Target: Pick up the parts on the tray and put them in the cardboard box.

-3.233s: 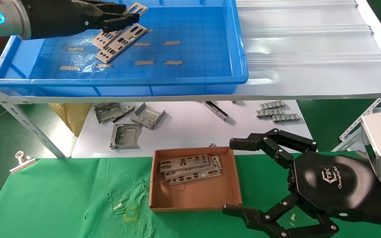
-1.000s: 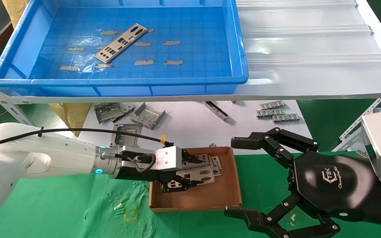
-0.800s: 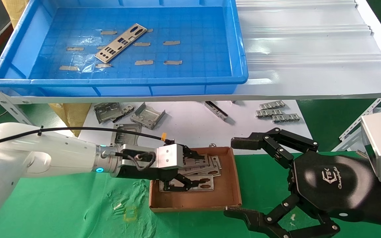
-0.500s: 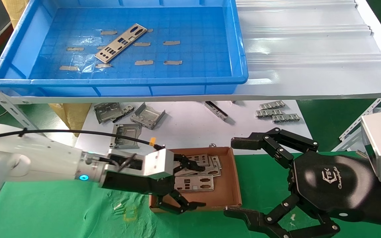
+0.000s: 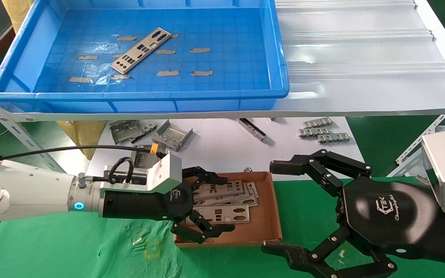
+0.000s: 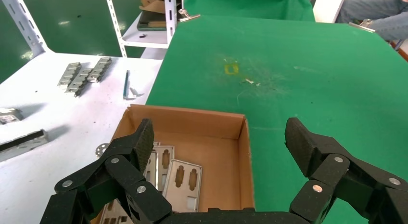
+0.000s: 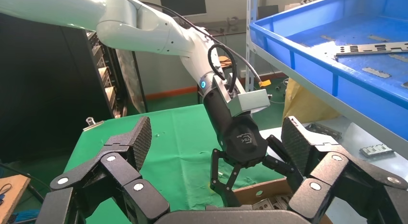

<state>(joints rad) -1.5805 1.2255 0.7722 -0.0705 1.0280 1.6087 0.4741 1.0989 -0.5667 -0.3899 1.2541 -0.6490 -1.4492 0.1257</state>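
Observation:
One silver punched plate [image 5: 140, 50] lies in the blue tray [image 5: 222, 94] on the shelf. The brown cardboard box [image 5: 263, 216] on the green cloth holds several plates [image 5: 222, 214], also seen in the left wrist view [image 6: 180, 183]. My left gripper [image 5: 209, 204] is open and empty, jaws spread wide over the box's left side. My right gripper [image 5: 280, 206] is open and empty just right of the box; in its own view [image 7: 216, 137] it faces the left gripper.
Folded grey brackets [image 5: 172, 135] and ribbed strips [image 5: 325, 133] lie on the white sheet under the shelf. The white corrugated sheet [image 5: 361, 58] lies right of the tray. A metal clip [image 5: 25, 187] lies at the cloth's far left.
My left gripper carried a plate from the tray to the box, let it go there, and has drawn back left and up with jaws open. The right arm has not moved.

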